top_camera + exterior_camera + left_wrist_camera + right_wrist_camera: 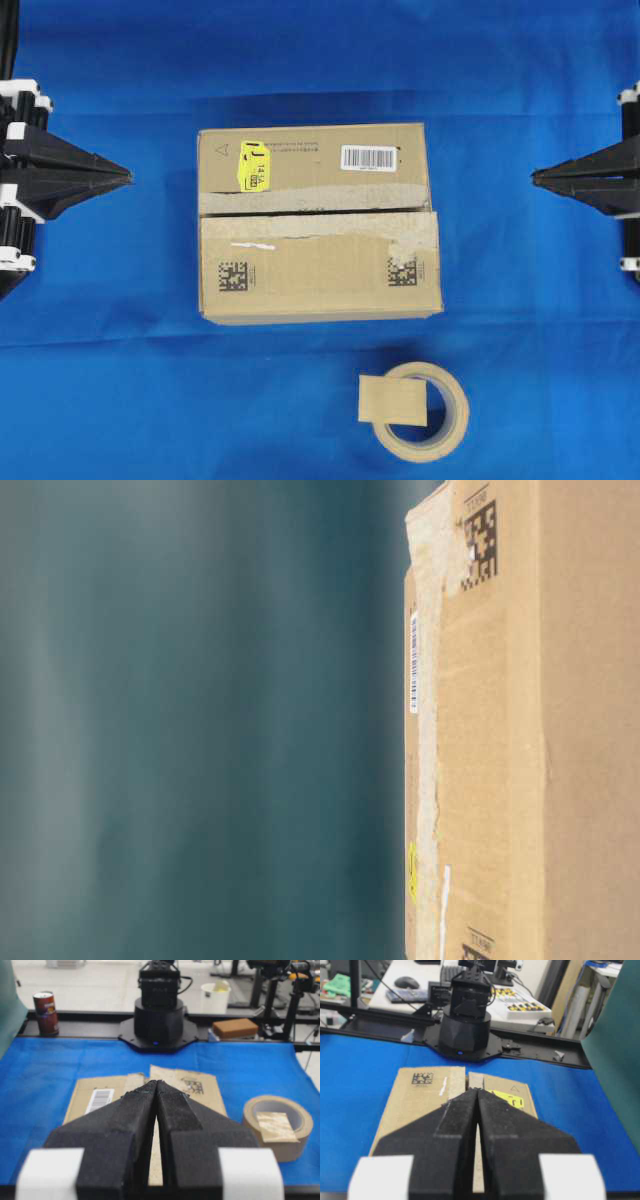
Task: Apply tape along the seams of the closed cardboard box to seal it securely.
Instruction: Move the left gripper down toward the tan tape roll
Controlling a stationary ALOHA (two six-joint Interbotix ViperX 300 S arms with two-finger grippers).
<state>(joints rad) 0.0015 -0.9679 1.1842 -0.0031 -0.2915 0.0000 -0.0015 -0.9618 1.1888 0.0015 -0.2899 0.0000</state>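
Observation:
The cardboard box (318,265) lies mid-table on the blue cloth with its flaps closed. Its seam (320,212) runs left to right between pale strips of torn residue. A short tan strip of tape (391,399) lies across the left side of the beige tape roll (440,438), in front of the box. My left gripper (130,177) hovers left of the box, shut and empty. My right gripper (533,178) mirrors it on the right, also shut and empty. Both point at the box ends. The left wrist view shows the box (100,1095) and the tape (274,1126) beyond the closed gripper (156,1082).
A yellow sticker (254,166) and barcode label (368,157) mark the far flap. Beyond the table edge stand a can (46,1012), a brown block (235,1027) and a white cup (215,997). The table-level view shows only the box (560,730).

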